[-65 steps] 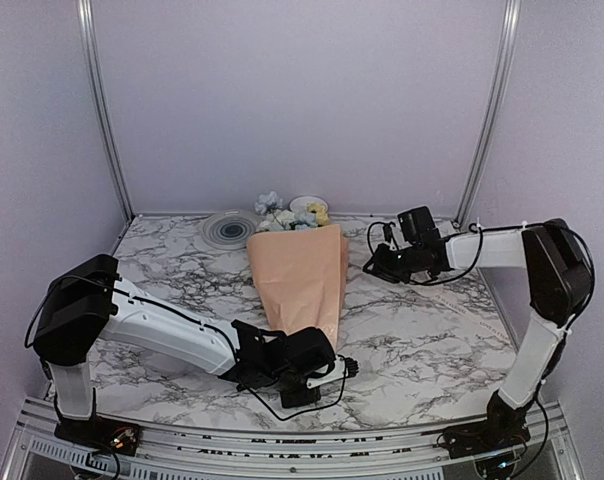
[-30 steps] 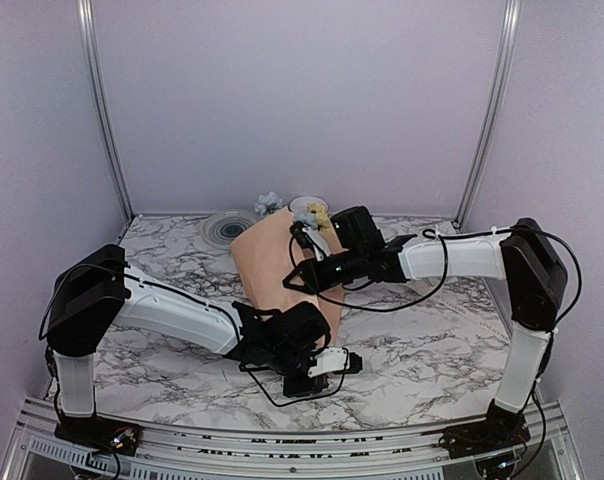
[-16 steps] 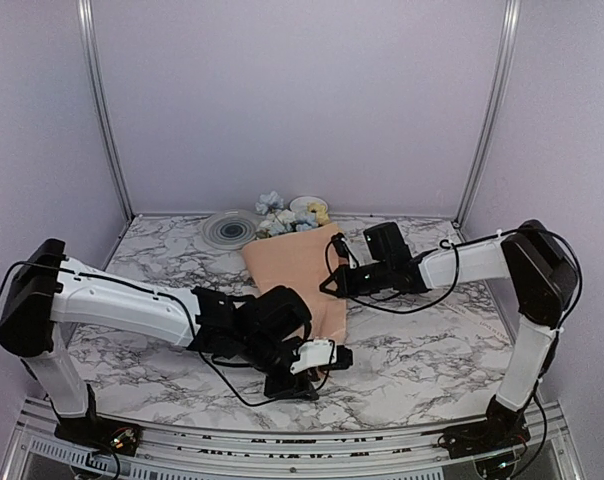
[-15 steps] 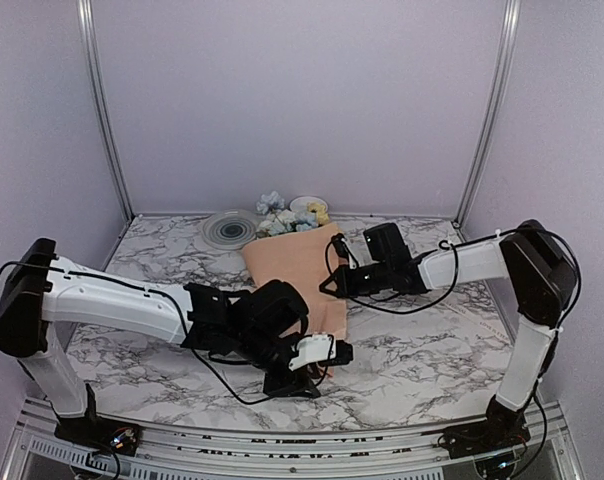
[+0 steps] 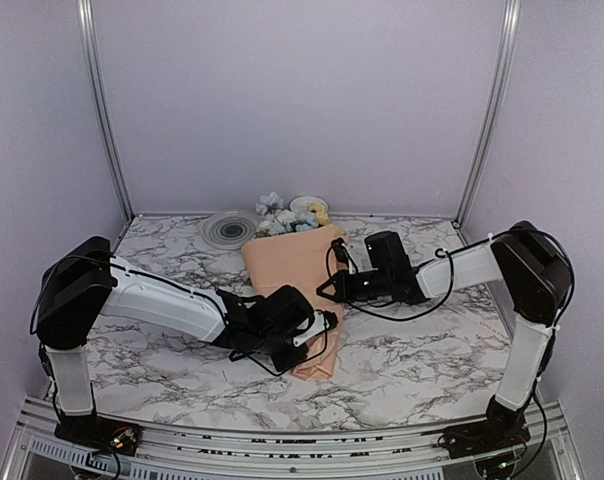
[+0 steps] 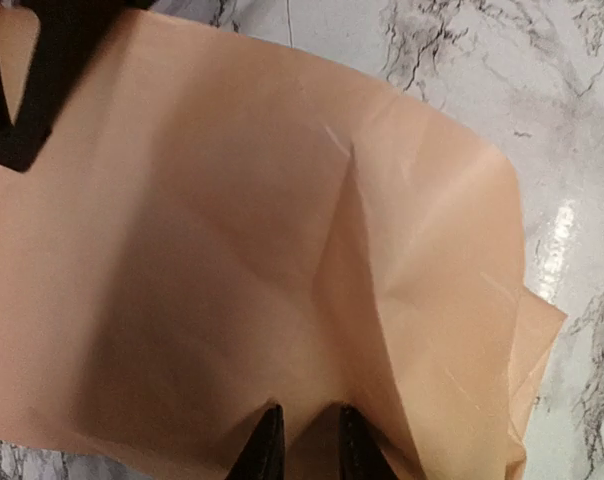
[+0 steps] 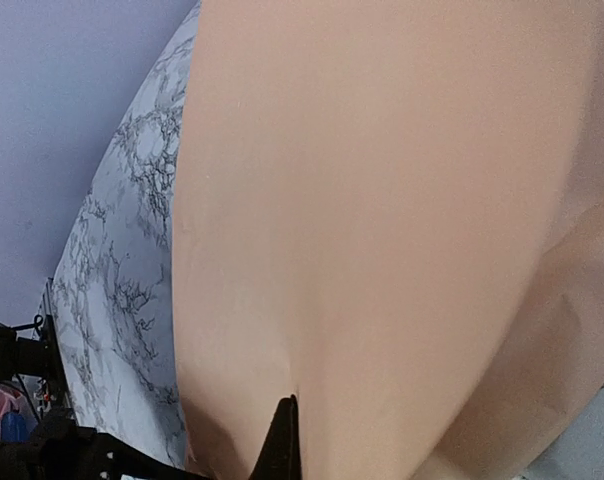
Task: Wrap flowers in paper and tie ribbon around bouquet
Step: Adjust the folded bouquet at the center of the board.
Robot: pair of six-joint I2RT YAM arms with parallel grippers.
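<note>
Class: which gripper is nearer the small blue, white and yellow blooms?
Right. The right gripper is at the peach paper wrap midway, below the blooms; the left gripper is toward its near end.

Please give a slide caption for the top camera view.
Left gripper and right gripper at thin peach-orange wrapping paper around pastel artificial flowers on marble table.

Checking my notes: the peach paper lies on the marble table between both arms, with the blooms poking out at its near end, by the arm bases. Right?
Not quite. The top external view shows the blooms poking out at the far end of the peach paper, by the back wall, not by the arm bases. The rest stands.
</note>
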